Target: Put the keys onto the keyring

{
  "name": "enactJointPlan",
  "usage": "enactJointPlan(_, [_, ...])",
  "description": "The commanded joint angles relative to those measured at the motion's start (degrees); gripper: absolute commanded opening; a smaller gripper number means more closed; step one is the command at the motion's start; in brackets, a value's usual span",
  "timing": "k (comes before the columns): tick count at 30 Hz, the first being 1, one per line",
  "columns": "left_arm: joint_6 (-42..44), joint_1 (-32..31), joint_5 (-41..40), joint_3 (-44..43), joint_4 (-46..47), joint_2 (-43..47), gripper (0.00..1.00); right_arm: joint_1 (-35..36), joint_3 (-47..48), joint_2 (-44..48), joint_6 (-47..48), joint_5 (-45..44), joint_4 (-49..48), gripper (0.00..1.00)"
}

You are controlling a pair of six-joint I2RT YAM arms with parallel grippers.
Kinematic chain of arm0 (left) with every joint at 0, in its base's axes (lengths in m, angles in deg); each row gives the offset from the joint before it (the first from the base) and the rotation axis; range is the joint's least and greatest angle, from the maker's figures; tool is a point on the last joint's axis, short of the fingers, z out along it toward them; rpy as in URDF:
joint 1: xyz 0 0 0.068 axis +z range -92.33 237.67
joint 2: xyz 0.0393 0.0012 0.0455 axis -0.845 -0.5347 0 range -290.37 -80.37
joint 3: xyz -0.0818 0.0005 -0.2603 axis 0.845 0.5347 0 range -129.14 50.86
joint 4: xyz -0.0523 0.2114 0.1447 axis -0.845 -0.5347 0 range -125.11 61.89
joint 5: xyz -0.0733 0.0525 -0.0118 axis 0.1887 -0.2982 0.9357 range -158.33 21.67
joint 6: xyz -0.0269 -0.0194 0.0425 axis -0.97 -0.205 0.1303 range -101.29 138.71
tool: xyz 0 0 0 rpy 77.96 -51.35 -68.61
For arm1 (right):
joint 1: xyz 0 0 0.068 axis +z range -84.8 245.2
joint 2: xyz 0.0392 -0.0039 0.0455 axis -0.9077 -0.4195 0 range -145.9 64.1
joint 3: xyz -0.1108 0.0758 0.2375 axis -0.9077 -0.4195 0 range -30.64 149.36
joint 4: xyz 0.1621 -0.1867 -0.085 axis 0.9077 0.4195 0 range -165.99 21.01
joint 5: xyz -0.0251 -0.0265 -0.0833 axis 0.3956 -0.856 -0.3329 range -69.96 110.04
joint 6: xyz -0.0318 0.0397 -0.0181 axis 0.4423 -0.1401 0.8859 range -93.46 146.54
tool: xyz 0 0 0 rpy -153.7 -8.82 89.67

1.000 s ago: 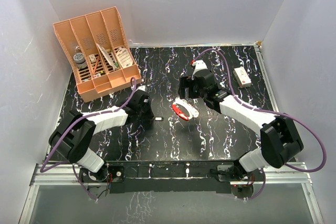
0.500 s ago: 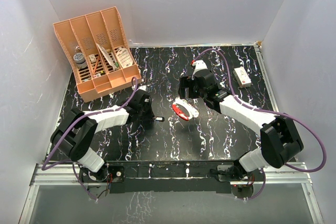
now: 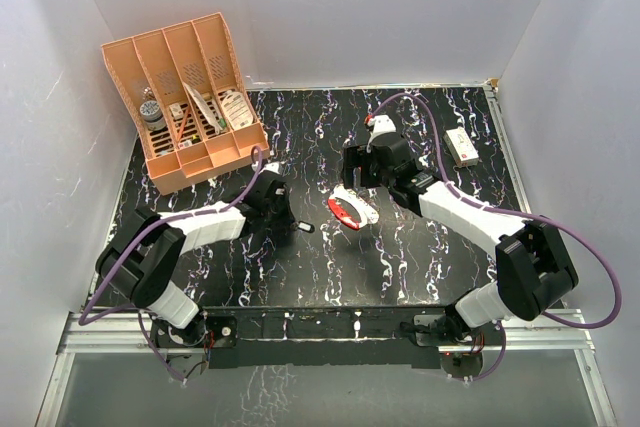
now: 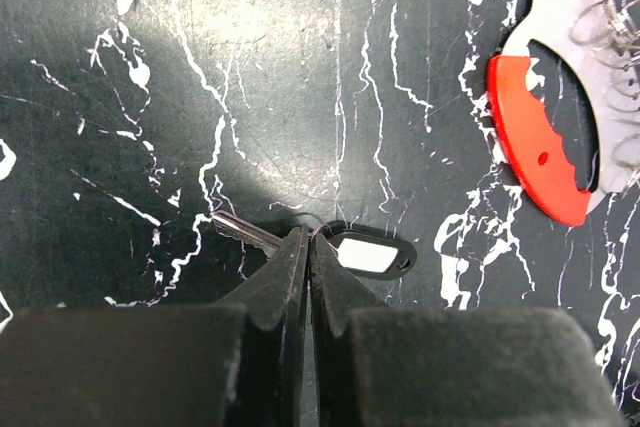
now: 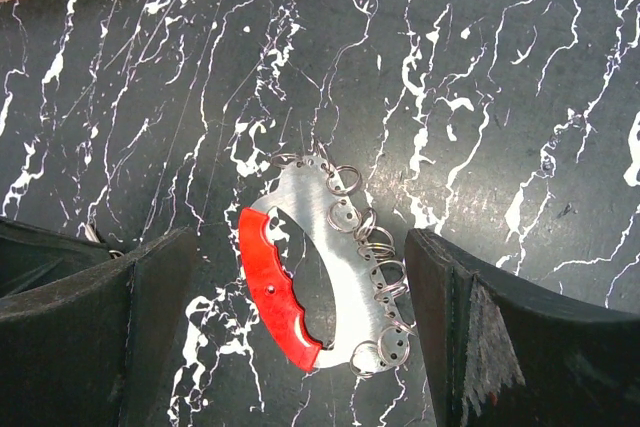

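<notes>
Left pincer (image 4: 305, 247) clamped shut on the keys (image 4: 365, 254), low on worktop (image 4: 300, 67). Right pincer (image 5: 300, 292) gapes empty well above the keyring (image 5: 275, 297) lying flat. I'd lift slowly, confirm the pinch holds, then carry across.

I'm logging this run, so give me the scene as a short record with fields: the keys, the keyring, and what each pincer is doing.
keys: down at the black marbled table; metal blade linked to a dark tag with a pale middle
keyring: lying on the table, apart from the keys, red crescent along one side
left pincer: shut on the keys, at the link between blade and tag
right pincer: open, empty, held well above the table
elsewhere: orange organiser far left, white box far right
</notes>
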Motion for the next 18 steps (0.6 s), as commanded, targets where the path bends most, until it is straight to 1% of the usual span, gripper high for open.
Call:
enactJointPlan(1, [1.1,-0.2,0.5,1.6,3.1,4.7,0.00,-0.3,-0.9,1.3,0.3,-1.3,-3.0,0.84])
enactJointPlan(8, [3.6,-0.2,-2.0,6.5,10.1,14.4,0.00,-0.8,-1.1,2.3,0.2,-1.7,-3.7,0.84])
enactJointPlan(13, [7.4,-0.3,-3.6,10.8,17.8,21.9,0.00,-1.4,-1.3,4.2,-0.1,-1.7,-4.3,0.85])
enactJointPlan(18, [11.4,-0.2,-4.5,14.6,24.1,26.6,0.00,-1.8,-2.3,6.6,-0.5,-1.2,-5.7,0.85])
